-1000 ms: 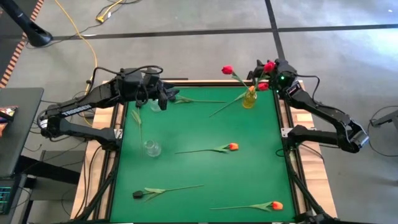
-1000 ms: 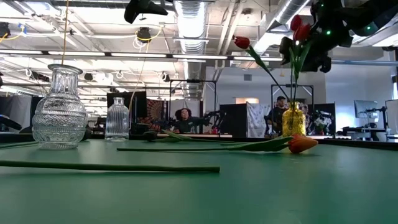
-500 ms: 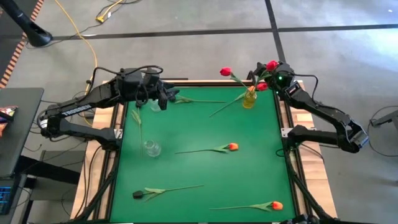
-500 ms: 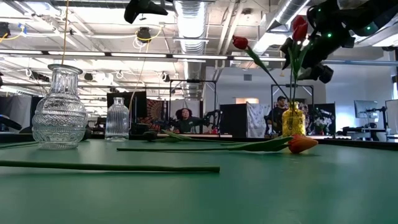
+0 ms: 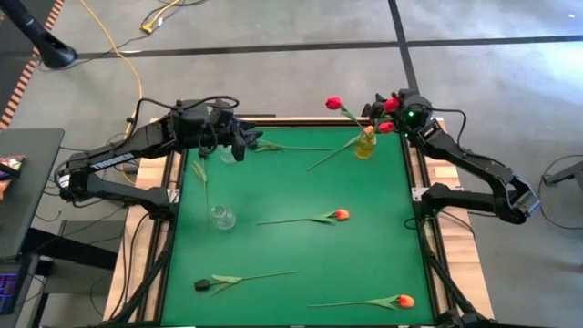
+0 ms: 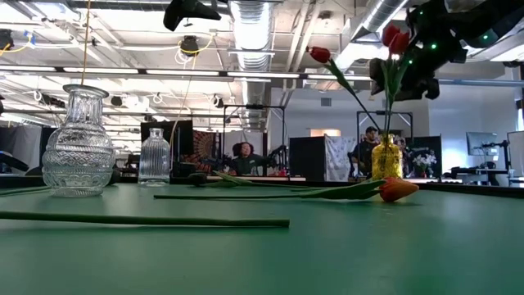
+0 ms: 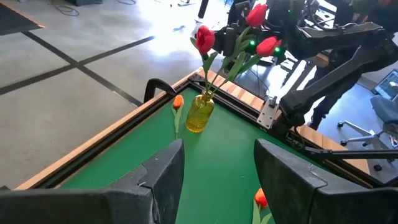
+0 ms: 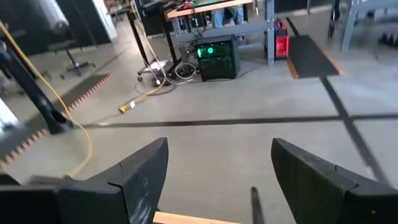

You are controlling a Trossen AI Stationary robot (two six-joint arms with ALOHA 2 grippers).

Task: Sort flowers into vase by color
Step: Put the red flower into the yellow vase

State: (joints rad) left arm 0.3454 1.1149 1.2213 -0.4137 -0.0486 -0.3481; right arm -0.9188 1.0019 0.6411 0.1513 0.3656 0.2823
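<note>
A small yellow vase [image 5: 365, 146] stands at the table's far right corner and holds three red tulips [image 7: 204, 38]. An orange tulip [image 7: 178, 102] lies with its head against this vase. My right gripper [image 5: 393, 111] is open, raised beside the red heads [image 6: 393, 37]; nothing shows between its fingers [image 8: 217, 180]. My left gripper [image 5: 241, 146] hovers open over the far left of the table [image 7: 217, 180]. Two orange tulips [image 5: 341, 215] [image 5: 405, 300] and a dark one [image 5: 201, 285] lie flat on the green mat.
A clear glass vase [image 5: 219, 216] stands left of centre, and a second one [image 6: 154, 157] stands farther back near my left gripper. Loose green stems [image 5: 200, 178] [image 5: 291, 146] lie at the far left. The table's wooden rim [image 5: 414, 182] borders the mat.
My right gripper has shifted slightly beside the yellow vase, and the red tulip heads next to it have swayed a little and settled lower. The left arm and the flowers on the mat have kept still.
</note>
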